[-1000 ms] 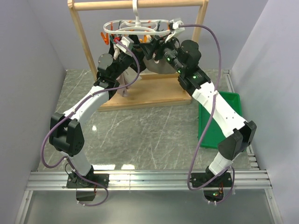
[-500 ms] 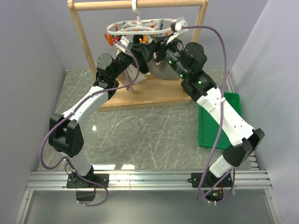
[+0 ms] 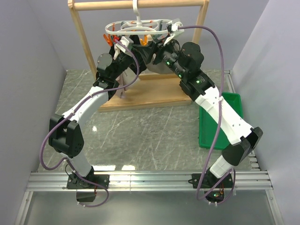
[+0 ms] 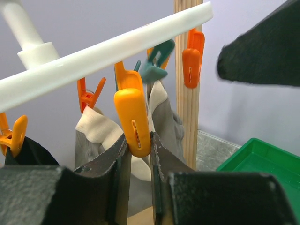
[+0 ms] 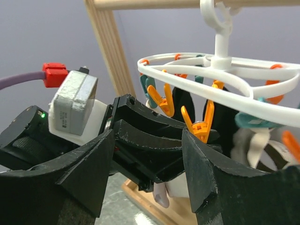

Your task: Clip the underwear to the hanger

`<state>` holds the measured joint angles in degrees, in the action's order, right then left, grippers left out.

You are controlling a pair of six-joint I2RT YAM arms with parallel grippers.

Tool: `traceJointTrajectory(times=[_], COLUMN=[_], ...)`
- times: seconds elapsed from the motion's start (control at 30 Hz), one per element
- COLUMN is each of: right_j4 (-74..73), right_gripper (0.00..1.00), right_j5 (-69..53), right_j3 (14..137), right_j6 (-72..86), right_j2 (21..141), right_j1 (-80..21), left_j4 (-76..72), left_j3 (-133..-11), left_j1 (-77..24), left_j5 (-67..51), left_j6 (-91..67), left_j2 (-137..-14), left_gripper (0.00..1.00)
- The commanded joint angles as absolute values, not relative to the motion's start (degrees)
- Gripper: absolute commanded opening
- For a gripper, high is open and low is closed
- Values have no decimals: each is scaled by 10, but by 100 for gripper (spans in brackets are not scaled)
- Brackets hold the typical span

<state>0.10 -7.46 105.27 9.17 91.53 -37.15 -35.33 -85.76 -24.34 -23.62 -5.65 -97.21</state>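
Note:
The white hanger [image 3: 136,27] hangs by its hook from the wooden rack, with orange and teal pegs dangling under its rings. My left gripper [image 4: 138,139] is shut on the lower end of one orange peg [image 4: 132,110]. The underwear [image 4: 95,127], beige with a cream waistband, hangs just behind that peg. Whether the peg bites the fabric is hidden. In the top view the underwear [image 3: 125,78] droops below my right gripper. My right gripper [image 5: 149,140] stands open right beside the left gripper [image 5: 154,136], under the hanger [image 5: 243,65], with nothing between its fingers.
A black garment [image 4: 28,152] and a grey-taupe garment [image 4: 168,110] are clipped to other pegs. The rack's wooden post [image 4: 187,108] stands close behind, above its base board [image 3: 150,93]. A green tray [image 3: 225,119] lies on the table at the right.
My right arm has risen and drawn in closer to the hanger and the left gripper. The left gripper has kept its hold on the orange peg.

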Motion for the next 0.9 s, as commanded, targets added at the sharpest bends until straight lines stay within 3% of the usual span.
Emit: traceJointTrajectory(times=[0.0,0.43,0.87], right_j4=[19,24,80], right_gripper=[65,63,65], right_j5=[-84,-1,-86], right_j3=[1062,1078,1107], right_j6=[120,122,162], right_j2=[929,972,1010], right_j1=[-375,-364,-332], left_j4=[-367,-374,-383], left_j3=[-875,-870,-873], left_j1=[-249,-240,-234], left_j5=[-284,-308,-369], left_j6=[-63,-83,-112], left_j2=[-944,-933,-939], left_gripper=[0,0,0])
